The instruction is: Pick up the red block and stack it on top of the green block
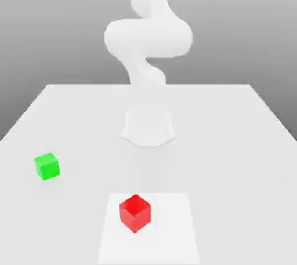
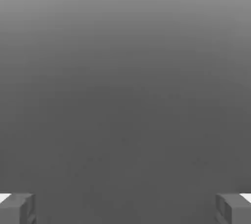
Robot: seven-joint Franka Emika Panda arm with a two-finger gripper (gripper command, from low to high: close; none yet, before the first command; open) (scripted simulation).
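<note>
We see the gripper (image 2: 125,208) spread wide, holding nothing; red block (image 1: 135,213) near the table's (image 1: 232,142) front edge, green block (image 1: 47,166) toward its left edge.

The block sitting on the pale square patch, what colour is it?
Bright red. The block shows best in the exterior view, resting on the pale square patch near the front of the table.

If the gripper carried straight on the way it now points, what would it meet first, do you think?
The way looks free as far as the hand view shows: between the open gripper fingers lies only plain grey, with neither block in line. Depth is unclear, so I cannot say what surface comes first.
</note>
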